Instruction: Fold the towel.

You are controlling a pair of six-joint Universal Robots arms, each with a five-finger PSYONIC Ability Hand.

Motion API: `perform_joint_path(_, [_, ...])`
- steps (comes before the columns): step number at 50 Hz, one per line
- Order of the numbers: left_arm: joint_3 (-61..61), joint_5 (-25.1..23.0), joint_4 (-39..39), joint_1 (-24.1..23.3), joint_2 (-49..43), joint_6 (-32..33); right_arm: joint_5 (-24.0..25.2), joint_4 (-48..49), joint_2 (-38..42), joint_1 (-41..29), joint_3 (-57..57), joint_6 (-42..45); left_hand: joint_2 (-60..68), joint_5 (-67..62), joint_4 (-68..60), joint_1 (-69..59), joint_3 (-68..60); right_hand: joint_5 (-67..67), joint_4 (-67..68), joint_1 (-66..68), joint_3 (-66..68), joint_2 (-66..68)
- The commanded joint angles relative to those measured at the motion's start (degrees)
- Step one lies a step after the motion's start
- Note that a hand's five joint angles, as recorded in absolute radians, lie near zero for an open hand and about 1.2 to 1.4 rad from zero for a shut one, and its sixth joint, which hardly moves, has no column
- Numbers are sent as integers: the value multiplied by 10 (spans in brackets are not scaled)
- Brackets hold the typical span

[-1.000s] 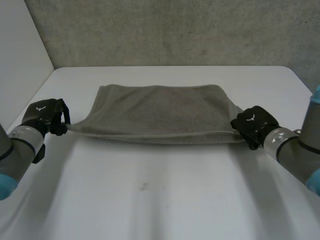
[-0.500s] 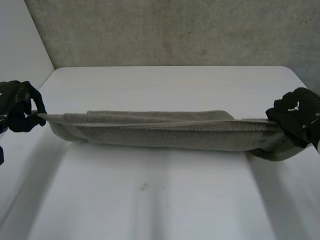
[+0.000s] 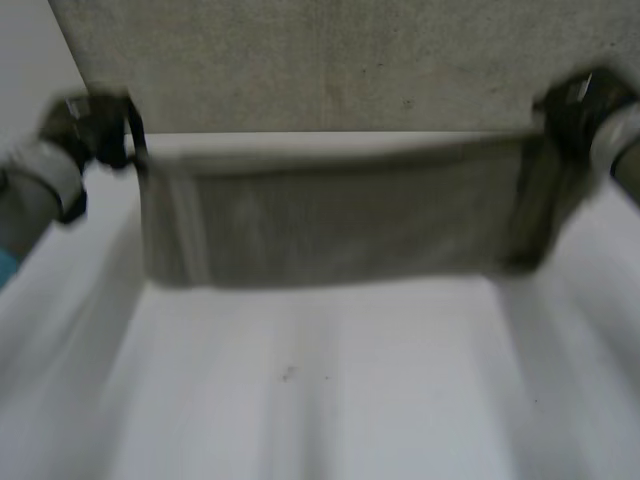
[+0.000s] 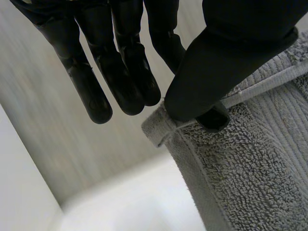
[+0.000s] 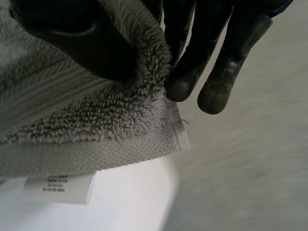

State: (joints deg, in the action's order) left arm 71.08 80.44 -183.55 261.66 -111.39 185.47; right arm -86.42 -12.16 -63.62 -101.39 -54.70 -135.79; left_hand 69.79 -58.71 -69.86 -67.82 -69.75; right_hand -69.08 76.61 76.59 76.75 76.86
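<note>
The grey towel [image 3: 340, 215] hangs in the air above the white table [image 3: 320, 390], stretched flat between both hands. My left hand [image 3: 95, 128] holds its upper left corner, and in the left wrist view the thumb [image 4: 211, 77] pinches that towel corner [image 4: 159, 127] against the fingers. My right hand [image 3: 575, 105] holds the upper right corner. In the right wrist view its thumb [image 5: 72, 33] and fingers [image 5: 185, 72] pinch the towel [image 5: 96, 115], and a white care label [image 5: 60, 187] hangs from the hem.
A grey textured wall [image 3: 330, 60] rises behind the table's far edge. A pale wall [image 3: 30, 90] stands at the left. A small dark mark [image 3: 288, 374] shows on the table's middle.
Both hands have risen and moved away from me with the towel corners. The towel has left the table and now hangs spread out as a broad sheet.
</note>
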Motion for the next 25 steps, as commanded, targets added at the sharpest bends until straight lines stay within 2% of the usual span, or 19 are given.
perform_joint_path(1, [-152,76,-63,-1,49,-109,5,146,-46,-4,92,-150,102,-113,-101,-122,-102,-9,34,34,32,31])
perform_joint_path(2, [-152,76,-63,-1,50,-109,5,146,-46,-4,92,-150,102,-113,-101,-122,-102,-9,34,34,32,31])
perform_joint_path(4, [-159,115,-92,2,61,-149,3,159,-62,-7,73,-156,102,-113,-101,-122,-102,-9,34,34,32,31])
perform_joint_path(6, [-156,124,-99,5,64,-158,8,149,-65,-7,56,-154,102,-113,-101,-122,-102,-9,34,34,32,31])
perform_joint_path(10, [-137,121,-96,9,60,-158,24,127,-68,-12,12,-148,102,-113,-101,-122,-102,-9,34,34,32,31])
perform_joint_path(13, [-75,118,-95,10,60,-157,54,122,-69,-14,-50,-144,102,-113,-101,-122,-102,-9,34,34,32,31])
perform_joint_path(15, [2,105,-102,11,60,-157,88,129,-68,-14,-117,-134,102,-113,-101,-122,-102,-9,34,34,32,31])
perform_joint_path(17, [40,94,-108,13,59,-157,101,136,-66,-14,-151,-127,102,-113,-101,-122,-102,-9,34,34,32,31])
perform_joint_path(25, [213,46,-192,27,36,-143,121,215,-45,-19,-313,-87,102,-113,-101,-122,-102,-9,34,34,32,31])
